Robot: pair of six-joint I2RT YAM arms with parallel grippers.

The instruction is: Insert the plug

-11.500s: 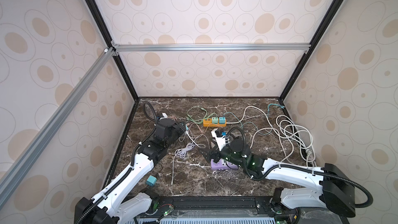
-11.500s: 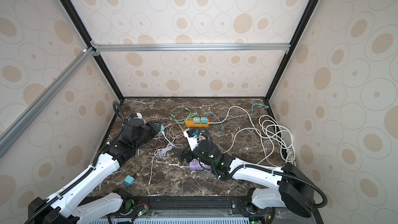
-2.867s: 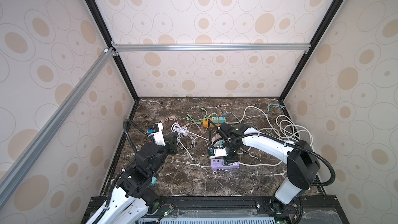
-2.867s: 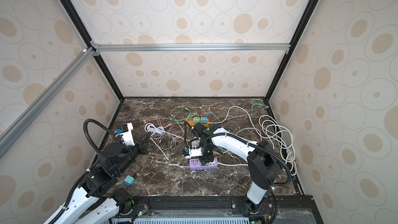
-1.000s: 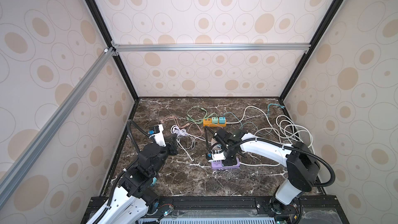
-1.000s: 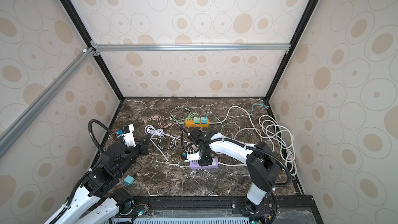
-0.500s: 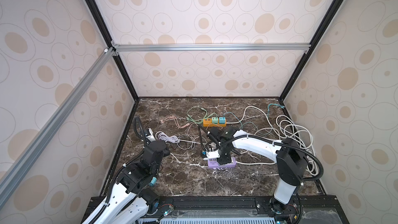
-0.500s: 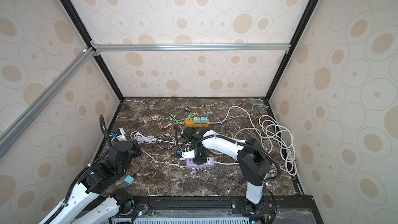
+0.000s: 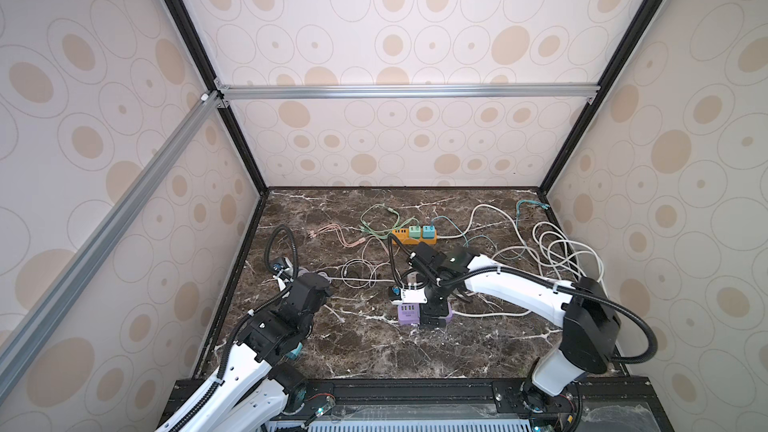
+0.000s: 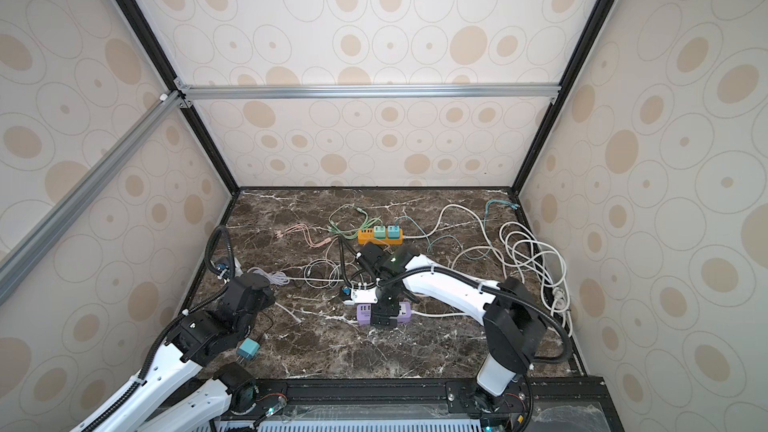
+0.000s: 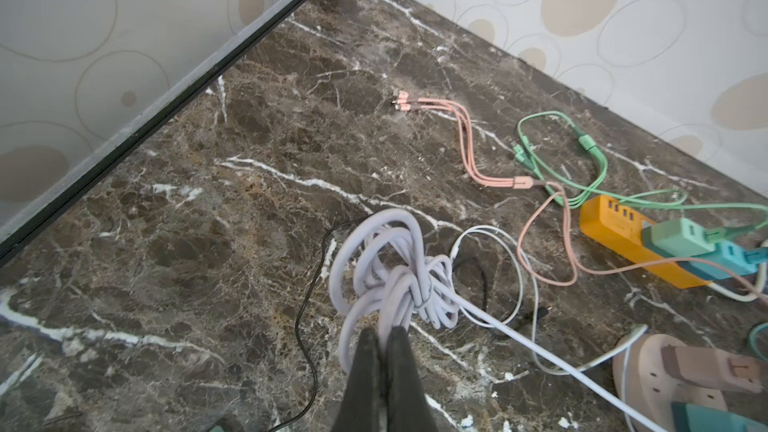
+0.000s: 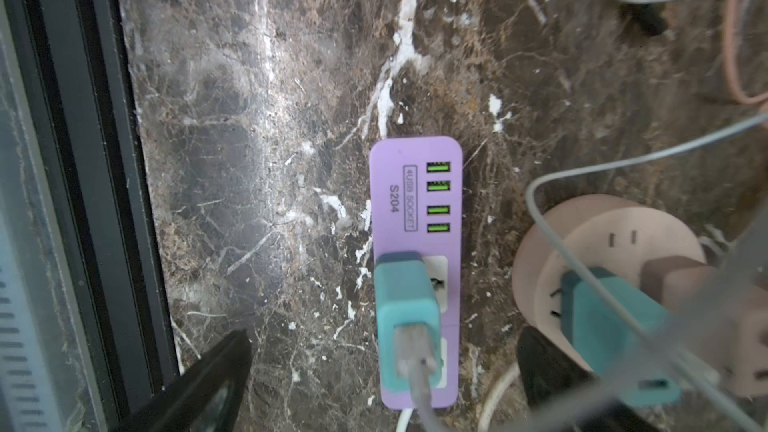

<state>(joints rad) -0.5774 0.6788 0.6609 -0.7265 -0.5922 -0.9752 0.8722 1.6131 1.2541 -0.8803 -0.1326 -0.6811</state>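
The teal plug (image 12: pixel 407 305) sits in a socket of the purple power strip (image 12: pixel 415 184), next to the strip's row of four green USB ports. From straight above it looks pushed fully home, though the angle hides the pins. A grey cable (image 12: pixel 419 388) leaves the back of the plug.

The right claw (image 12: pixel 384 342) hangs over that end of the strip with its jaws spread wide. One dark finger stands off each side of the plug and neither touches it, so the claw holds nothing. In both top views the right arm reaches in from the right, and its claw covers the middle of the strip (image 9: pixel 407 314) (image 10: pixel 365 312) near the front centre of the marble counter (image 11: pixel 208 243).

Just beside the purple strip lies a round pink socket (image 12: pixel 602 234) with a second teal plug and a pink plug in it.

The left claw (image 11: pixel 384 336) is closed tight. Strands of a lavender cable coil (image 11: pixel 386 268) are pinched between its fingertips, and the rest of the coil bunches just beyond them. It works at the left side of the counter, well apart from the purple strip.

Toward the back wall lies an orange power strip (image 11: pixel 611 226) carrying a green and a blue adapter, with pink and green cables trailing from it.
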